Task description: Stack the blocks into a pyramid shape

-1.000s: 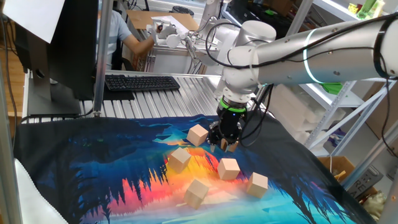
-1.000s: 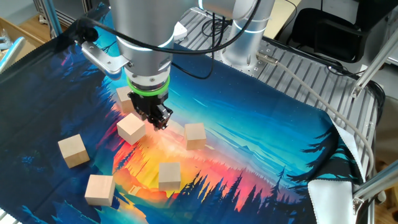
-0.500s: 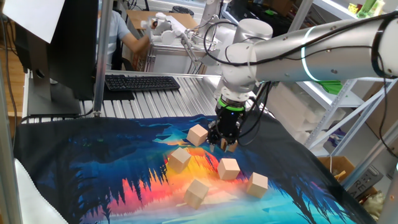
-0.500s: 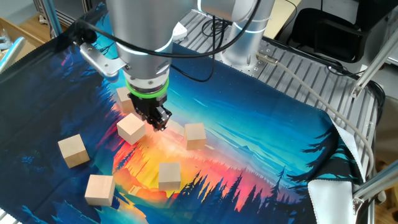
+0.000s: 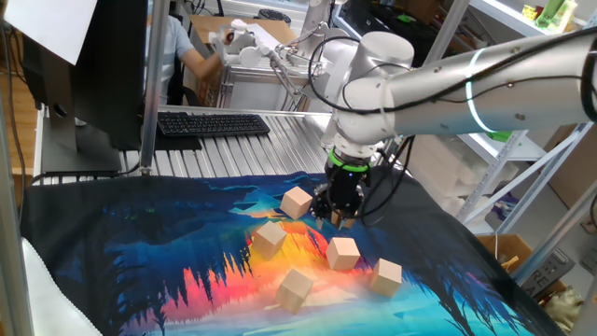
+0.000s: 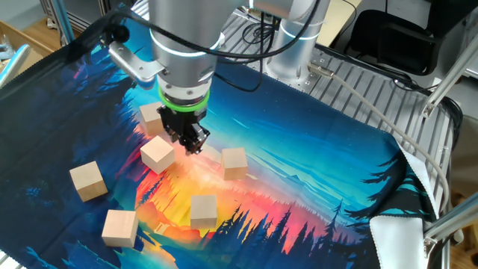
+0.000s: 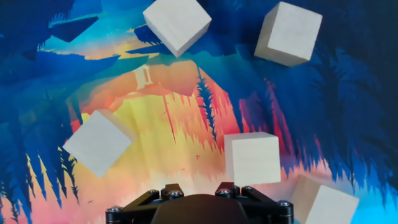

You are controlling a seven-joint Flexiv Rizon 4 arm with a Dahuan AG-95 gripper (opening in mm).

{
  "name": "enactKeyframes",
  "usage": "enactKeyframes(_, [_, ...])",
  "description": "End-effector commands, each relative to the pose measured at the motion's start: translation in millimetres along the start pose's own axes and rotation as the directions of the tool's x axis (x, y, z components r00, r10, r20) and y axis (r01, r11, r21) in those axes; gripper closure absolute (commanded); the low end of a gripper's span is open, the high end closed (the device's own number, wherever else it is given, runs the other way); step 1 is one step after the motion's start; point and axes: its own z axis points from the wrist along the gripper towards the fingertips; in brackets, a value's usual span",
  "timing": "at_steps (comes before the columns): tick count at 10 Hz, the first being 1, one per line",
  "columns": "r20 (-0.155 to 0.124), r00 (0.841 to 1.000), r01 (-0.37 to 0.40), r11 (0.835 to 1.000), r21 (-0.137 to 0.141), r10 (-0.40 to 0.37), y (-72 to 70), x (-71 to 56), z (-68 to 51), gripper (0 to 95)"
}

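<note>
**Gripper (image 6: 193,142) over the printed cloth (image 6: 321,142), no pyramid begun**

The arm reaches down from above and the gripper points straight at the cloth, its dark fingertips well above the print. The fingers stand partly open. A tan patch shows at the tips in one fixed view, but it is a cube behind showing through, and the grip itself is empty.

Six pale wooden cubes show in the other fixed view, and each one lies singly on the cloth. Taking the gripper as the middle of the dial in that view:
- the half-hidden block (image 6: 149,119) sits at 10 o'clock, partly behind the fingers
- the nearest block (image 6: 157,155) lies at 8 o'clock, just beside the tips and turned a little askew
- the side block (image 6: 234,162) lies at 4 o'clock, near
- the low block (image 6: 203,210) lies at 6 o'clock, farther off
- the outer block (image 6: 88,180) lies at 8 o'clock, well apart
- the corner block (image 6: 119,227) lies at 7 o'clock, well apart

None of these cubes touches another. The hand view shows five of them spread over the print, with none between the fingers' mount and the cloth.

Beyond the cloth, a black keyboard (image 5: 213,123) rests on the slatted metal table (image 5: 280,149)
</note>
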Motion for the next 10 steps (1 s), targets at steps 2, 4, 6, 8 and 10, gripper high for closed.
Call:
enactKeyframes(2, [-0.014,0.999,0.031,0.999,-0.010,-0.031,-16.5,-10.2,9.6,57.0])
enactKeyframes(4, [-0.014,0.995,0.101,0.995,0.000,-0.101,-26.1,-13.9,15.4,57.0])
enactKeyframes(6, [-0.012,0.990,0.142,0.990,0.021,-0.141,-32.3,-15.9,19.3,57.0])
enactKeyframes(8, [-0.010,0.988,0.154,0.988,0.021,-0.154,-47.1,-19.6,27.8,57.0])
enactKeyframes(10, [0.002,0.988,0.157,0.987,0.013,-0.157,-61.9,-22.0,36.8,57.0])
